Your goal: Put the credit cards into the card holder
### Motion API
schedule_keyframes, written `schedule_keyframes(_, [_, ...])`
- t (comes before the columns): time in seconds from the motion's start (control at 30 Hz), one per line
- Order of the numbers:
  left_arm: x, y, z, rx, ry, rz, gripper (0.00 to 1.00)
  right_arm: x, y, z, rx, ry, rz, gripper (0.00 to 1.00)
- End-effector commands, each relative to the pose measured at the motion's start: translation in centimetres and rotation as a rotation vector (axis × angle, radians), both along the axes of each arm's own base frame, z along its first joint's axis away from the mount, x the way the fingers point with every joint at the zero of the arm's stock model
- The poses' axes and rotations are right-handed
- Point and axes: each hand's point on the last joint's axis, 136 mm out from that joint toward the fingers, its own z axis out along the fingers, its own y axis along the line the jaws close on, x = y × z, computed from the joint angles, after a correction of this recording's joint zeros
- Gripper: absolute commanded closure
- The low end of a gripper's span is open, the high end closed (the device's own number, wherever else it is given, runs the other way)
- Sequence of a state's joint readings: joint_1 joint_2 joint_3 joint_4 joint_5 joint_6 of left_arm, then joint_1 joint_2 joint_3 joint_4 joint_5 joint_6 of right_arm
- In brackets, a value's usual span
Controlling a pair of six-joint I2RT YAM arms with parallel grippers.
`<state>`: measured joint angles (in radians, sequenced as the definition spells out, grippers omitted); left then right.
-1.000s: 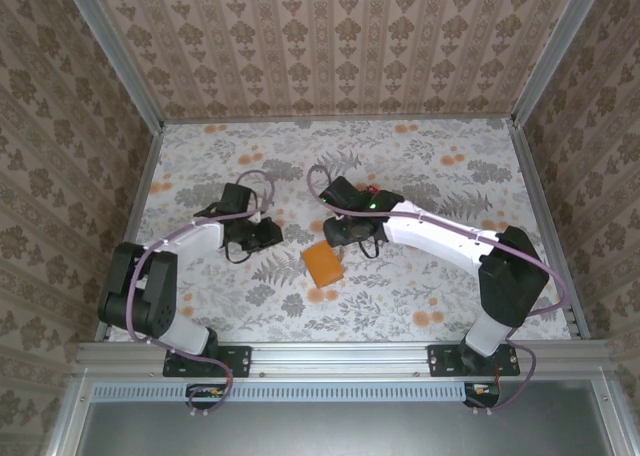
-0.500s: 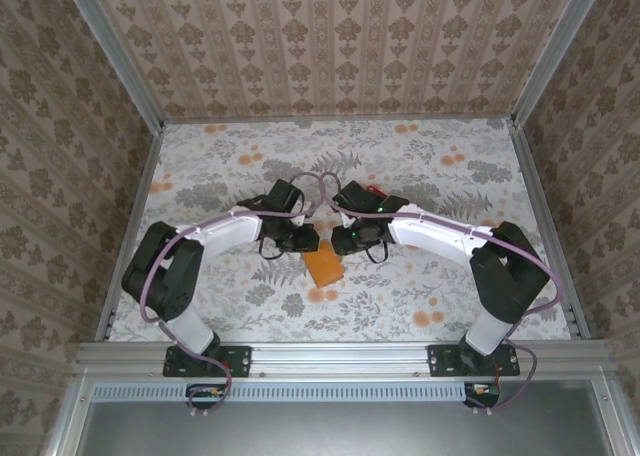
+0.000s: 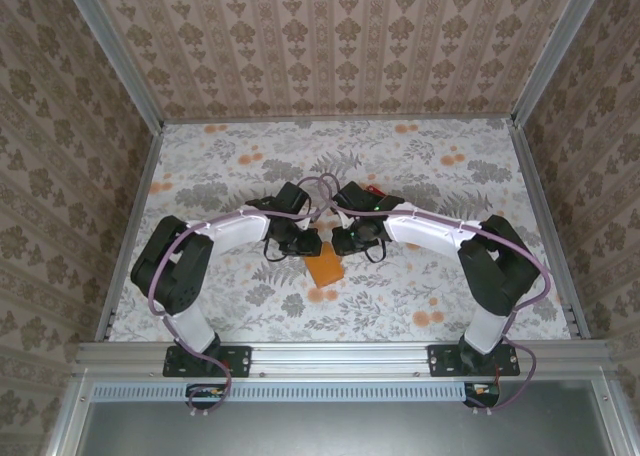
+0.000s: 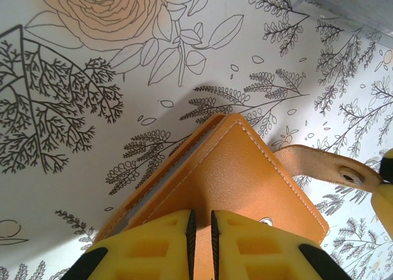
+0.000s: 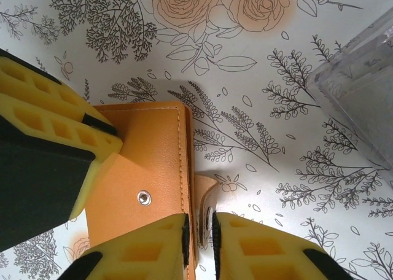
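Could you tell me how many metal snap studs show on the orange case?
2. One stud on the outer face of the flat orange leather-like card holder; one on its loose strap tab. Others may be hidden.

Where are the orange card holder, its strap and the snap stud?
card holder [image 4: 239, 182]: left wrist view, front face.
strap [image 4: 313, 163]: left wrist view, mid-length.
snap stud [image 5: 144, 198]: right wrist view, centre.

Left end effector, right end effector: yellow fingers, rectangular moulded pockets, black backing. Behind them, left arm and right arm: white shells, black joints, looping purple cables.
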<state>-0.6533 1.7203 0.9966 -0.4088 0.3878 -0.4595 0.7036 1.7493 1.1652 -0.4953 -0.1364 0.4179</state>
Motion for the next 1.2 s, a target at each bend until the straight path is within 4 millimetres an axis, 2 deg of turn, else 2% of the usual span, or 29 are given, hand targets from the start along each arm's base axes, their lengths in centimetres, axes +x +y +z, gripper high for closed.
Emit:
schedule_keyframes(0.0, [-0.1,0.2,-0.7,0.033,0.011,-0.004,0.82,0.2,0.0,-0.8,-0.01,0.014,0.008,0.81])
schedule_keyframes(0.1, [-0.2,0.3,-0.9,0.039,0.012,-0.001,0.82,0.2,0.0,-1.1,-0.017,0.024,0.01,0.81])
schedule_keyframes(0.27, [-0.3,0.5,-1.2,0.043,0.014,0.004,0.82,0.2,0.0,-0.9,-0.013,0.018,0.007,0.94])
schedule_keyframes(0.47, [-0.2,0.5,-1.4,0.042,0.013,0.01,0.83,0.1,0.1,-0.1,0.008,0.001,0.009,1.0])
schedule_keyframes(0.67, [-0.2,0.6,-1.8,0.039,0.018,0.028,0.83,-0.8,2.0,1.0,0.121,0.018,0.055,1.0])
schedule_keyframes(0.93, [-0.3,0.5,-2.2,0.028,0.029,0.046,0.84,-1.7,1.8,-1.3,0.043,0.062,0.078,1.0])
schedule_keyframes(1.17, [-0.2,0.5,-2.2,0.026,0.027,0.05,0.85,-2.4,2.6,-1.8,0.012,0.074,0.126,1.0])
